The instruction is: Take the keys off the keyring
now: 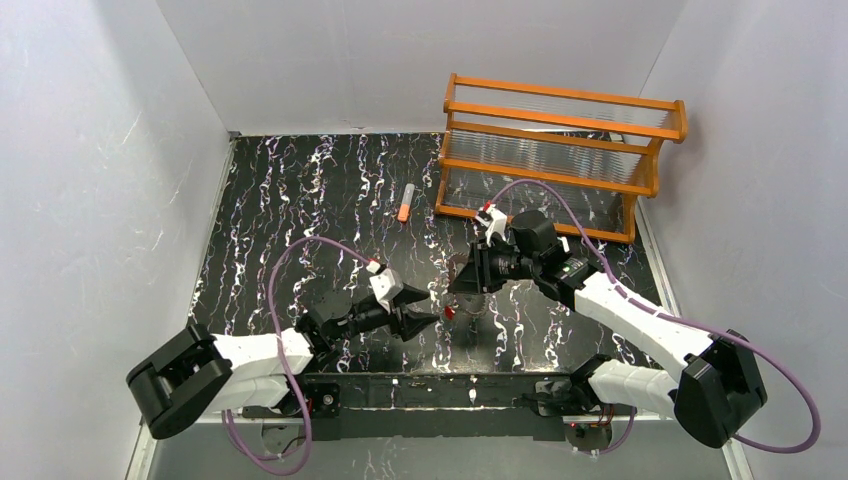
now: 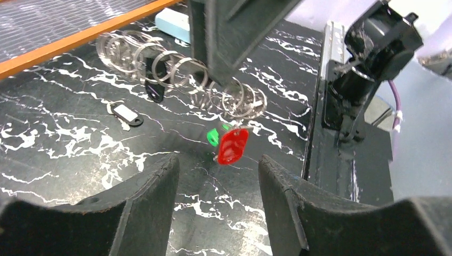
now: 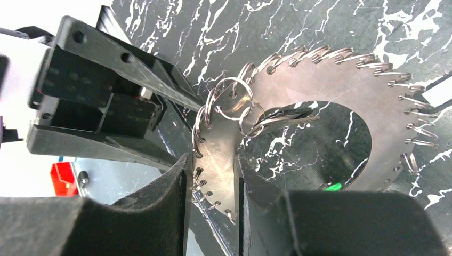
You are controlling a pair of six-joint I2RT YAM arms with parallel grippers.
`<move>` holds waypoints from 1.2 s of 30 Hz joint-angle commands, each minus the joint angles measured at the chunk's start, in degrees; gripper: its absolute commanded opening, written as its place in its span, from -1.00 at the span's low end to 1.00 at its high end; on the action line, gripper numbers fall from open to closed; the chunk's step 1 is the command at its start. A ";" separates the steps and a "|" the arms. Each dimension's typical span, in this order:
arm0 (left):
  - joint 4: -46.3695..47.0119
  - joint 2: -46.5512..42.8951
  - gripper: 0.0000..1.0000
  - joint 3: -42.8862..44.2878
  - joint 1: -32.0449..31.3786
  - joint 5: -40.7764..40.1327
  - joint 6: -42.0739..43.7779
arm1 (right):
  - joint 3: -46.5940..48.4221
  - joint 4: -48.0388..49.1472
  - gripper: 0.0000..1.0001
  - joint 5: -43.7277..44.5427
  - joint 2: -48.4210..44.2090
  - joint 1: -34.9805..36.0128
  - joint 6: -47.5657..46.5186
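My right gripper (image 3: 213,160) is shut on the band of the keyring (image 3: 330,80), a flat grey metal disc with a dark round hole and small wire loops along its rim. It holds the ring well above the table. A red key (image 2: 233,145) and a green key (image 2: 213,137) hang from the ring's near end. My left gripper (image 2: 218,160) stands open just short of the red key, touching nothing. A dark-and-white key (image 2: 125,113) lies loose on the table. From above, the left gripper (image 1: 432,308) faces the right gripper (image 1: 462,285), with the red key (image 1: 450,313) between them.
An orange wooden rack (image 1: 560,150) stands at the back right. An orange-and-grey tube (image 1: 405,203) lies mid-table. A pale blue clip (image 2: 173,21) and another dark tag (image 2: 154,92) lie beyond the ring. White walls close in both sides.
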 commanded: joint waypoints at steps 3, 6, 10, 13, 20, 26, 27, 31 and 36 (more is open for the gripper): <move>10.85 4.84 0.08 -0.61 -1.04 8.09 8.81 | 0.28 5.56 -0.97 -5.74 -1.69 -1.26 1.69; 13.35 7.24 0.08 -0.16 -1.71 8.67 10.10 | 0.18 5.90 -0.97 -6.35 -1.71 -1.44 1.92; 16.22 9.77 0.06 0.95 -2.44 8.29 10.42 | 0.00 6.61 -0.97 -6.77 -1.93 -1.53 2.39; 17.45 11.44 0.02 1.69 -2.82 7.46 10.68 | -0.18 7.03 -0.97 -7.20 -2.05 -1.52 2.69; 20.74 15.07 -0.05 3.12 -3.02 5.61 11.64 | -0.92 8.35 -0.97 -8.14 -1.90 -1.54 3.45; 22.44 17.66 -0.12 4.28 -3.05 6.12 11.33 | -1.24 8.53 -0.97 -8.81 -1.69 -1.58 3.94; 22.72 18.12 -0.15 4.30 -3.01 6.17 11.33 | -1.24 8.58 -0.97 -8.73 -1.78 -1.62 3.94; 23.91 19.35 -0.38 4.30 -3.01 6.86 9.59 | -1.37 8.55 -0.97 -8.85 -1.89 -1.63 3.86; 24.21 19.44 -0.78 3.82 -3.01 6.88 9.07 | -1.63 8.61 -0.97 -8.73 -2.27 -1.71 3.62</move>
